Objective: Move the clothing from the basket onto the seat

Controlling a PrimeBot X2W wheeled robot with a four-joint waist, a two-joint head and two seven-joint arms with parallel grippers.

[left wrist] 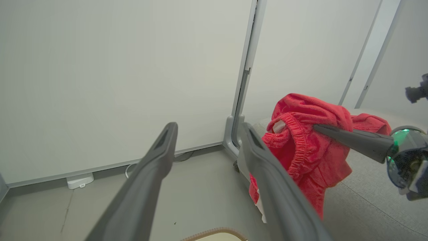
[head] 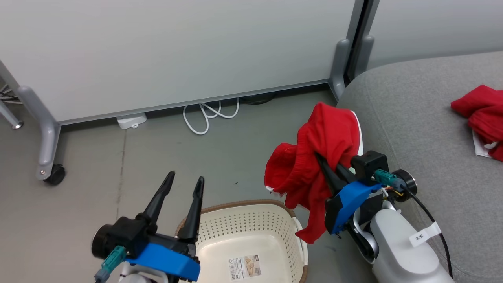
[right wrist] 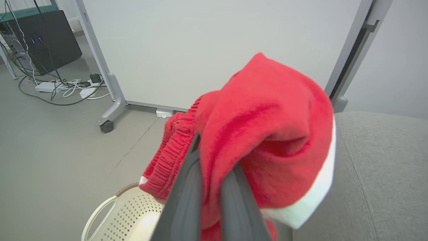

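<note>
One garment point(head: 332, 135) hangs clamped in the right hand point(head: 323, 162).

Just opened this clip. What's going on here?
The right claw is shut on a red garment and holds it in the air between the basket and the sofa. The left claw is open and holds nothing, by the basket's left side. The part of the basket in view holds no clothing. A second red garment lies on the sofa.

White cable tag point(head: 423, 236): "3", possibly asterisk after. Sticker point(head: 245, 268) in basket point(head: 251, 222): illegible.
</note>
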